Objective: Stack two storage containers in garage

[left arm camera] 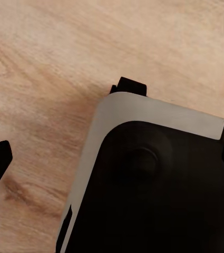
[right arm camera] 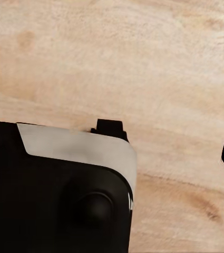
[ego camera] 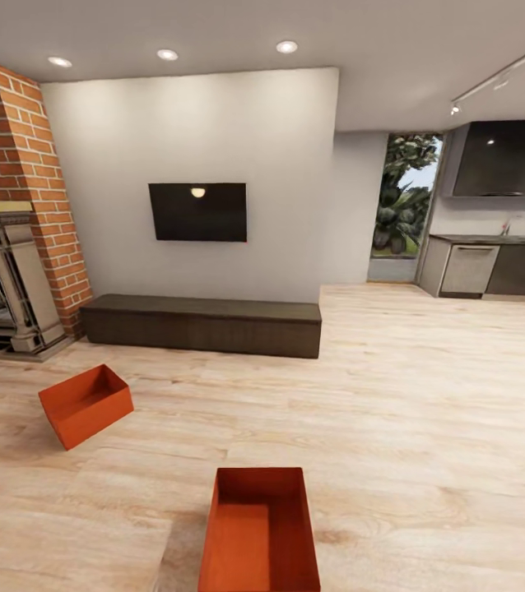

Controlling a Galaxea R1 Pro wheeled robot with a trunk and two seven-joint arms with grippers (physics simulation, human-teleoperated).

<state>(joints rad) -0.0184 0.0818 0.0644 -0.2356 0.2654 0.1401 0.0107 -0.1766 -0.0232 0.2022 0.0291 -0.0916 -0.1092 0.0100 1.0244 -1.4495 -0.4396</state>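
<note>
Both storage containers, one [ego camera: 86, 405] near the fireplace [ego camera: 3, 284], one [ego camera: 260, 530] just ahead, sit on the living-room planks [ego camera: 427, 427], nothing carried yet, both hands open and empty.

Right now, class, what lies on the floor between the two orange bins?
Nothing but bare light wood planks: the head view shows the far bin and the near bin apart, with open floor between them.

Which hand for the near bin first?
Hard to call: the near bin sits almost dead centre ahead on the wood floor. The far bin, tilted, lies left, favouring the left hand later.
</note>
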